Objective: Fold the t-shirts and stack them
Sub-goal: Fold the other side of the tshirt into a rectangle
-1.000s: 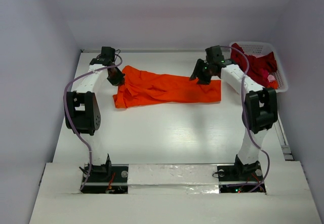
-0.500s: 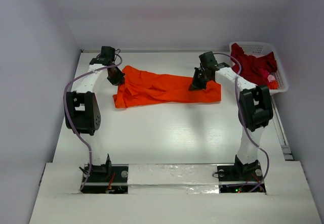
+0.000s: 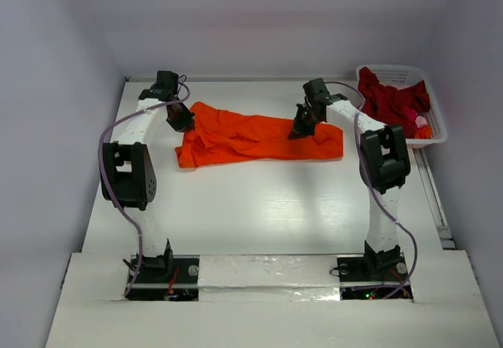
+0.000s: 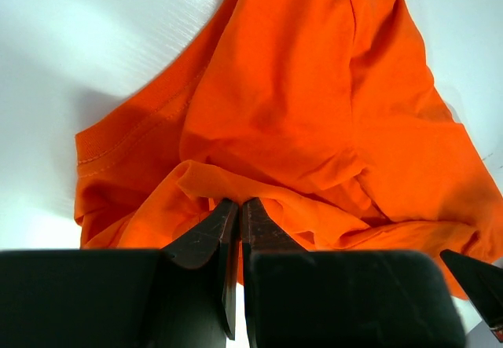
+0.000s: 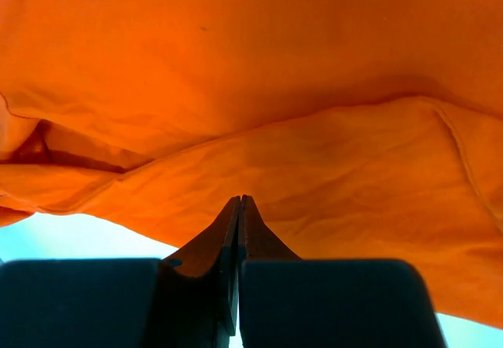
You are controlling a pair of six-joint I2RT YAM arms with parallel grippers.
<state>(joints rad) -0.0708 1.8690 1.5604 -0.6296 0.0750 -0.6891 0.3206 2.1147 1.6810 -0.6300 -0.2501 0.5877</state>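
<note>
The orange t-shirt [image 3: 251, 137] lies crumpled and stretched sideways across the far half of the table. My left gripper [image 3: 182, 120] is at its far left corner, shut on a raised fold of the orange cloth [image 4: 299, 89], with the tips [image 4: 239, 203] pinched together. My right gripper [image 3: 301, 128] sits on the shirt, in from its far edge, right of centre. Its jaws [image 5: 239, 199] are shut with the tips pressed into the orange cloth [image 5: 236, 65]. The dark red t-shirt [image 3: 397, 100] is bunched in the basket at the far right.
The white latticed basket [image 3: 440, 130] stands at the table's far right corner, close behind the right arm. White walls enclose the table at the back and on both sides. The near half of the table [image 3: 259, 206] is bare white.
The right gripper has moved left over the shirt, come down onto the cloth and shut. The left gripper has kept its hold and place.
</note>
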